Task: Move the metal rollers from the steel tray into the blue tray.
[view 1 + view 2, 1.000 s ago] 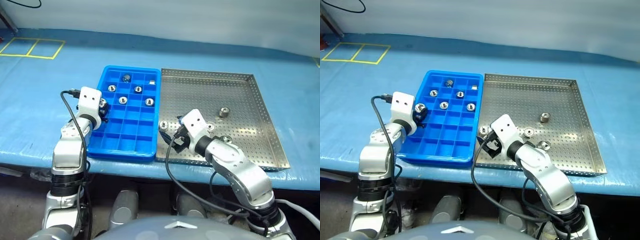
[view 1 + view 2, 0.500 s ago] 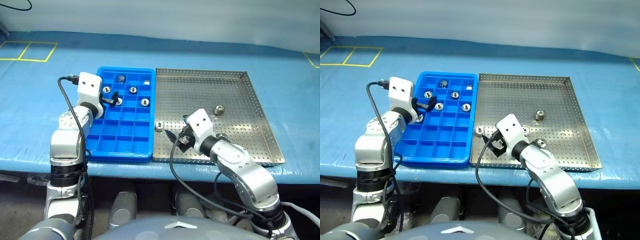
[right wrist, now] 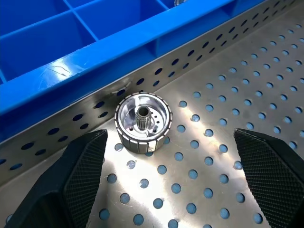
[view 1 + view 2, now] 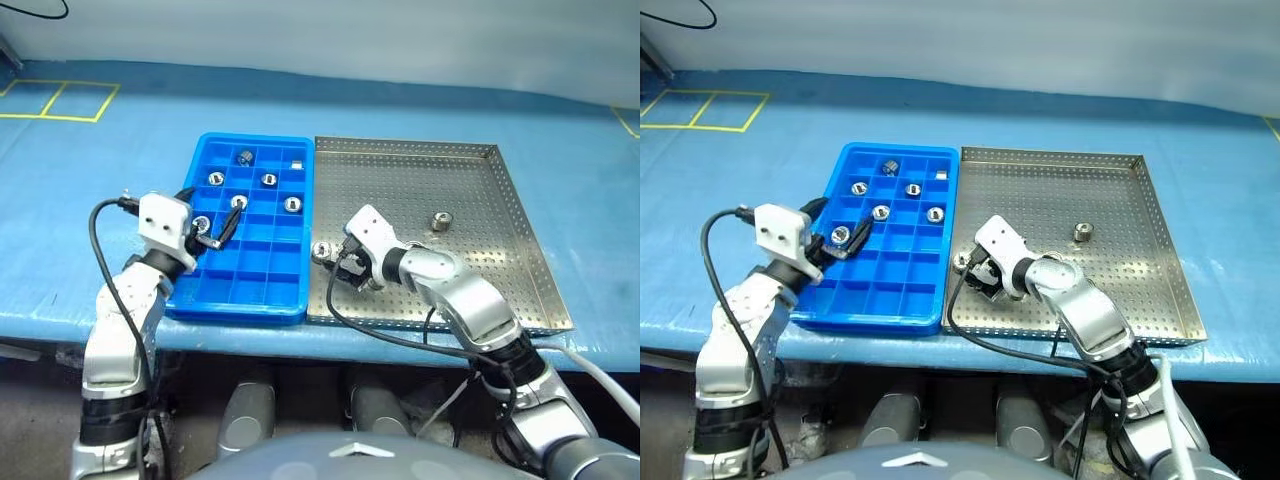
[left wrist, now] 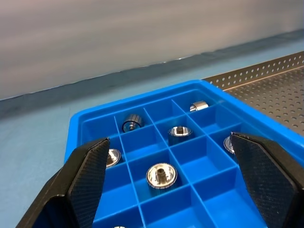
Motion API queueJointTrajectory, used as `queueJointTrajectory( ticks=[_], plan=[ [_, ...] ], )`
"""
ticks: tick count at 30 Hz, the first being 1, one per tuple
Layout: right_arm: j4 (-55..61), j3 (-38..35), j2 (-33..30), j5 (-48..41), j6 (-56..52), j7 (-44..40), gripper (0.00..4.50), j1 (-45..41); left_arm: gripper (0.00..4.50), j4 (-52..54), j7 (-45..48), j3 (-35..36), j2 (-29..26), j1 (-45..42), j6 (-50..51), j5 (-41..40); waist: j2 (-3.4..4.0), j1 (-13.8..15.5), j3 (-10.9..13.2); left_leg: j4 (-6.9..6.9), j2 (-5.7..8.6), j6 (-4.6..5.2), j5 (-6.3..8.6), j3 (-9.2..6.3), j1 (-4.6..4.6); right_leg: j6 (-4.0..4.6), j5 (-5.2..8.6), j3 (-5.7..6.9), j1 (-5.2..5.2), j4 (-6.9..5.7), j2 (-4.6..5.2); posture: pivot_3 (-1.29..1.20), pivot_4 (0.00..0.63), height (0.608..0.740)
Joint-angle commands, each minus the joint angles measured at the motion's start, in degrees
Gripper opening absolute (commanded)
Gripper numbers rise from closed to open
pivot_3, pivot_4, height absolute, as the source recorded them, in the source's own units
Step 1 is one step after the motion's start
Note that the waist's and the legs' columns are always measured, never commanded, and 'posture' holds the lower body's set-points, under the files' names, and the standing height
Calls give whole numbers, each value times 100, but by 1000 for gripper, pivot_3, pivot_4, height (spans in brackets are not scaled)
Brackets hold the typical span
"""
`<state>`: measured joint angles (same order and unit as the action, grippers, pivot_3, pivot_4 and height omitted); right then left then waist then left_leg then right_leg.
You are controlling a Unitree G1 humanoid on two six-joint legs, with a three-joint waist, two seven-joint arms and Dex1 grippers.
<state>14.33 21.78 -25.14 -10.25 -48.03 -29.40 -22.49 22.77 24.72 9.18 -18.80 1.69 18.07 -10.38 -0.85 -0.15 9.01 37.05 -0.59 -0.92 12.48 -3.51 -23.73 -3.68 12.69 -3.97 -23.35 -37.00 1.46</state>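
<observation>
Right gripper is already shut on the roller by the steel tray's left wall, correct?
No. The right gripper is open, its fingers either side of the roller without touching it, as the right wrist view shows. The roller does lie by the steel tray's left wall.

You are looking at what seems to be a workshop or a test lab. The desk (image 4: 90,200) has a plain blue cover, and yellow tape lines (image 4: 60,100) mark boxes on it. A steel tray (image 4: 470,190) with many small holes sits beside a blue tray (image 4: 235,300) that sorts small metal rollers (image 4: 268,180). The grey wall (image 4: 350,40) behind is bare, though it is hard to be sure.
</observation>
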Motion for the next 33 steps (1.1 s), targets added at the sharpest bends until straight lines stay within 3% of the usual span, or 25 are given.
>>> queueJointTrajectory(
  ticks=[1, 8, 11, 18, 27, 33],
  plan=[
    [-274, 195, -41, 110, 283, -396, 4500, -281, 4443, 391, 165, -53, 65, 277, -309, -289, 0, 28, 0, 0, 0, 0, 0, -2, -2, 0, 0, 1, -1, 0, 0, 147, 150, 740],
    [-1022, 517, 79, 351, 553, -878, 4500, -641, 4443, 614, 255, -156, 85, 513, -260, -607, 0, 123, 1, 0, -3, 0, 0, -2, -1, -1, 2, 3, -2, -1, -3, 166, 150, 740],
    [-1351, 500, 221, 400, 625, -935, 3927, -716, 4500, 656, 227, -164, 64, 539, -224, -663, -1, 95, 1, -1, -6, 0, 0, 2, 4, -1, 2, 1, -1, -1, -6, 174, 150, 740],
    [-1308, 208, 257, 421, 681, -869, 1758, -612, 4500, 695, 165, -183, 39, 566, -165, -721, 0, 122, 1, 0, -22, -3, -3, 2, 9, -5, 5, 2, -2, -6, -21, 172, 150, 740],
    [-823, -346, 82, 1003, 361, 31, 1723, -868, 4500, 739, 126, -143, 5, 498, -154, -815, 2, 187, 3, -1, -13, -3, -3, 6, -6, -3, 3, 1, -13, 3, -10, 160, 150, 740],
    [-847, -208, 621, 1193, 493, 345, 1723, -1317, 4500, 834, 31, -88, -22, 553, -174, -846, 5, 129, 4, -12, -22, -3, -3, 6, -4, -1, 4, 1, -18, 0, -20, 191, 150, 740]
  ],
)
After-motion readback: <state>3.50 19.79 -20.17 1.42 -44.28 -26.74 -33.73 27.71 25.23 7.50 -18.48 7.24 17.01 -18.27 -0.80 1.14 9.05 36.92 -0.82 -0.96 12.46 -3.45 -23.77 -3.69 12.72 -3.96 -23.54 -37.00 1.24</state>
